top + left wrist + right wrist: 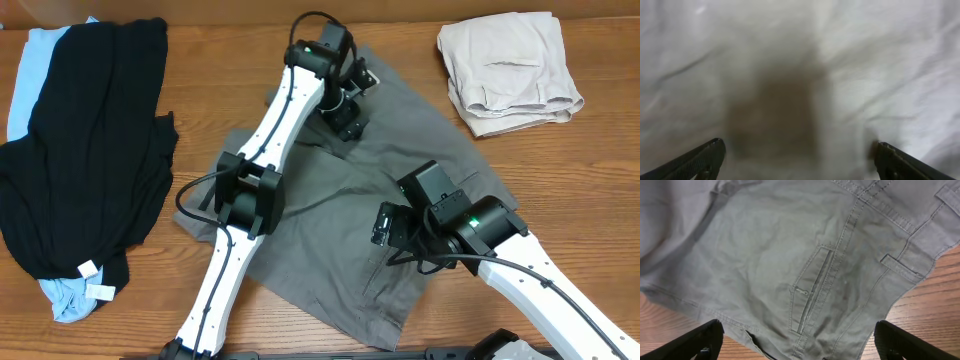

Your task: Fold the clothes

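Shorts (420, 135), grey-olive, lie spread and rumpled under both arms; left gripper (347, 118) hangs jaws wide, close over the cloth at the far side; right gripper (385, 226) hangs equally wide above the back pocket (812, 287) by the waistband; neither holds anything; likely trouble: a pinch catching only the top layer, or wrinkles bunching, leaving a crooked fold.

blurred: shorts (840, 75) (left wrist) | hidden: light-blue garment (30, 70) mostly under black garment (100, 140)
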